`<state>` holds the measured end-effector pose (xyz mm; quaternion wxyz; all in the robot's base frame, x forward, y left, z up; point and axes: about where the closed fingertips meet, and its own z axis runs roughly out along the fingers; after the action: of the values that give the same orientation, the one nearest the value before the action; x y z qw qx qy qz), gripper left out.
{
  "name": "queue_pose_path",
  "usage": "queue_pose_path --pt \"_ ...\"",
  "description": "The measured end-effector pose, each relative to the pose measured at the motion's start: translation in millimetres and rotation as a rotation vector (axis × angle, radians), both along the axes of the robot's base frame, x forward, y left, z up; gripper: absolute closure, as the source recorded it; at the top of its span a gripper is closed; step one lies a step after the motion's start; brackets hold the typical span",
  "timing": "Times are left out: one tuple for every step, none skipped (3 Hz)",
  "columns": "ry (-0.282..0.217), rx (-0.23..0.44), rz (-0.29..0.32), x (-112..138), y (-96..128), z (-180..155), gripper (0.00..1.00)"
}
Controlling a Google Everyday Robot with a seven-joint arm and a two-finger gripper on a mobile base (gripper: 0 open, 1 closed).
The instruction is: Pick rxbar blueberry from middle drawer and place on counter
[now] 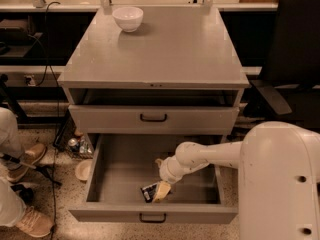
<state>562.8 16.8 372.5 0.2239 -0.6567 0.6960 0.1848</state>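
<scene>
The middle drawer (115, 159) is pulled out wide, with a flat grey floor and a small black handle at its front. The rxbar blueberry (148, 192), a small dark bar with white print, lies on the drawer floor near the front wall. My gripper (161, 189) reaches down into the drawer from the right, its pale fingertips (162, 190) right at the bar's right end. The counter (160, 44) is the broad grey cabinet top above.
A white bowl (128, 18) stands at the counter's back left. A closed grey drawer front (153, 118) with a like handle sits above the open drawer. A person's legs and shoes (20, 184) are at the left. A black chair (290, 59) stands at the right.
</scene>
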Motion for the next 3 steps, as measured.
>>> queue_pose_path --pt "-0.012 0.006 -0.002 5 10 -16 0.00" --pt "-0.018 0.010 -0.010 8 13 -29 0.13" --pt "-0.020 0.010 -0.022 10 9 -36 0.38"
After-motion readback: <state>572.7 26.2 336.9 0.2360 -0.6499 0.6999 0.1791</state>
